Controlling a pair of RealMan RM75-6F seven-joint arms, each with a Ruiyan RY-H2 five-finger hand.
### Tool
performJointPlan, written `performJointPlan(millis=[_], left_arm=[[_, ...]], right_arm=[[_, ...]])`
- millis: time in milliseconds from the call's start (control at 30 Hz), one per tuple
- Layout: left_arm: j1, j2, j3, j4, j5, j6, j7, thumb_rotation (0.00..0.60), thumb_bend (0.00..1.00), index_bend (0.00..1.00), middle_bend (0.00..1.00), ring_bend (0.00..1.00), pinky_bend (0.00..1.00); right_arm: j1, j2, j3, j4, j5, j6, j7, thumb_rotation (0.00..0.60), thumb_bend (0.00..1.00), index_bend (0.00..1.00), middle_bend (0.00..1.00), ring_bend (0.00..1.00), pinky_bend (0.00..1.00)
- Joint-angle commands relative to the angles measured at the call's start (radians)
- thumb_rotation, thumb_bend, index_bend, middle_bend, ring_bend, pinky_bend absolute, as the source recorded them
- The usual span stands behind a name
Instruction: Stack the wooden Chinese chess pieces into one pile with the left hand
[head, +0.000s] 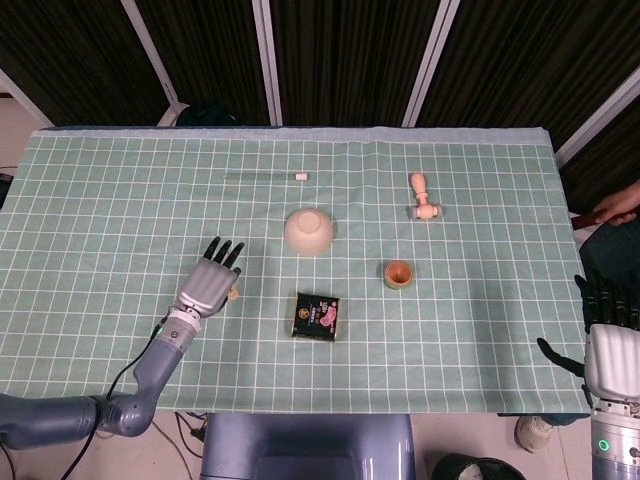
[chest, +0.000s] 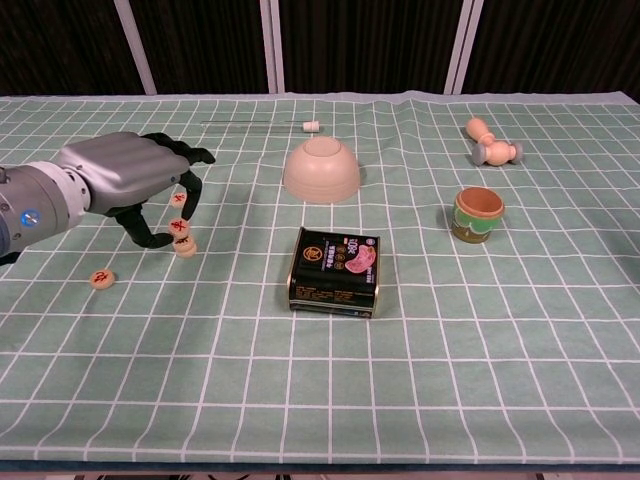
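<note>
The held chess piece (chest: 180, 228) was pinched in the left hand (chest: 128, 183), tilted, directly over two stacked pieces (chest: 186, 246) lying on the green gridded tablecloth (chest: 420, 340). Another piece (chest: 101, 279) lay apart, nearer the front edge. The right hand (head: 608, 345) hung off-table, fingers spread. Dark slatted panels (head: 340, 55) backed the table.

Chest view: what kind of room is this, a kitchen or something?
Probably a robot test lab, not a kitchen: a green grid-marked tablecloth, dark curtain panels behind, and a grey robot left hand working over round wooden chess pieces.
</note>
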Motion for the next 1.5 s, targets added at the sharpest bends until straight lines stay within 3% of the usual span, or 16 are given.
performJointPlan(millis=[33,467,867,1000,1267,1500], left_arm=[[-0.001,-0.004,0.000,0.003,-0.003,-0.001,0.005,0.600,0.29,0.46,0.01,0.00,0.00],[0.001,-0.020,-0.013,0.023,-0.005,-0.002,-0.005,0.600,0.29,0.44,0.00,0.00,0.00],[0.019,0.073,-0.044,-0.034,0.019,0.034,-0.048,0.600,0.29,0.41,0.00,0.00,0.00],[0.021,0.074,-0.065,0.021,-0.001,0.019,-0.082,0.600,0.26,0.38,0.00,0.00,0.00],[-0.014,0.012,-0.120,0.232,-0.115,-0.087,-0.128,0.600,0.23,0.36,0.00,0.00,0.00],[-0.026,-0.055,-0.117,0.366,-0.083,-0.138,-0.193,0.600,0.23,0.38,0.00,0.00,0.00]], right_arm=[[0.000,0.000,0.000,0.000,0.000,0.000,0.000,0.600,0.23,0.10,0.01,0.00,0.00],[0.000,0.000,0.000,0.000,0.001,-0.001,0.001,0.600,0.23,0.10,0.01,0.00,0.00],[0.000,-0.002,0.001,0.000,0.003,-0.001,-0.003,0.600,0.23,0.10,0.01,0.00,0.00],[0.000,-0.004,0.000,0.001,0.001,0.001,-0.004,0.600,0.23,0.10,0.01,0.00,0.00],[-0.001,-0.005,0.002,0.000,0.003,0.004,-0.009,0.600,0.23,0.10,0.01,0.00,0.00],[0.000,-0.006,0.003,0.000,0.007,0.002,-0.011,0.600,0.23,0.10,0.01,0.00,0.00]])
